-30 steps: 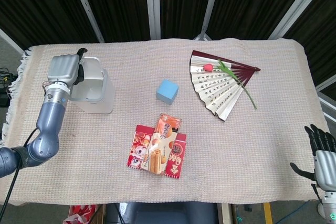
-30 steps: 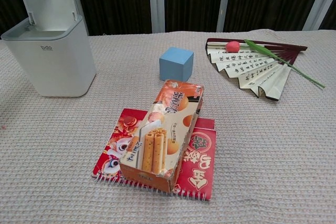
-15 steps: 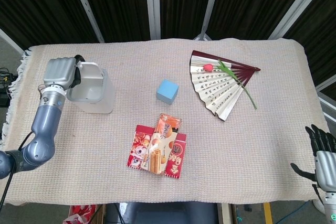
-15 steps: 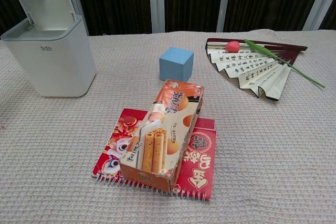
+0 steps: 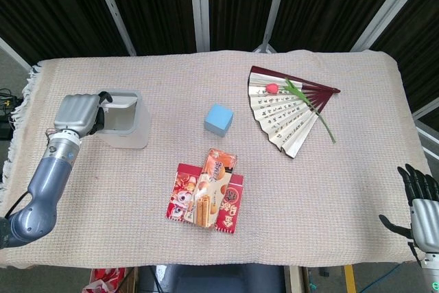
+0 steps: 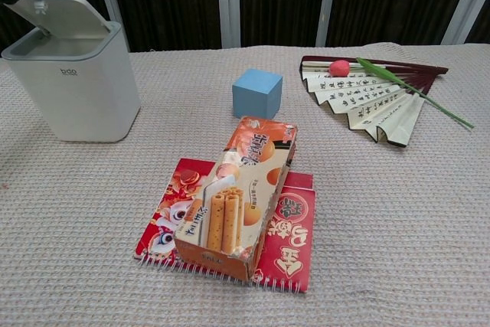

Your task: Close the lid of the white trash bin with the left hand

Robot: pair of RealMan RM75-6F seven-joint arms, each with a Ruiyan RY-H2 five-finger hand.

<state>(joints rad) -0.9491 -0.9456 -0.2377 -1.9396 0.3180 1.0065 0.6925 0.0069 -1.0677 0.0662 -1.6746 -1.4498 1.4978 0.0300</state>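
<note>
The white trash bin (image 5: 130,132) (image 6: 73,89) stands at the table's left side. Its lid (image 5: 121,103) (image 6: 60,14) is tilted low over the opening, with a gap still showing at the front in the chest view. My left hand (image 5: 77,113) is at the bin's left edge with its fingers curled in, its thumb side against the lid. It holds nothing. My right hand (image 5: 420,202) hangs off the table's near right corner with its fingers spread and empty.
A blue cube (image 5: 219,119) (image 6: 257,92) sits mid-table. A snack box (image 5: 210,184) (image 6: 236,193) lies on a red booklet (image 5: 230,214) near the front. A folding fan (image 5: 285,111) (image 6: 367,97) with a flower across it lies at the back right.
My left hand has moved toward me, and the lid has swung from upright to a low tilt over the bin. The right hand has barely moved.
</note>
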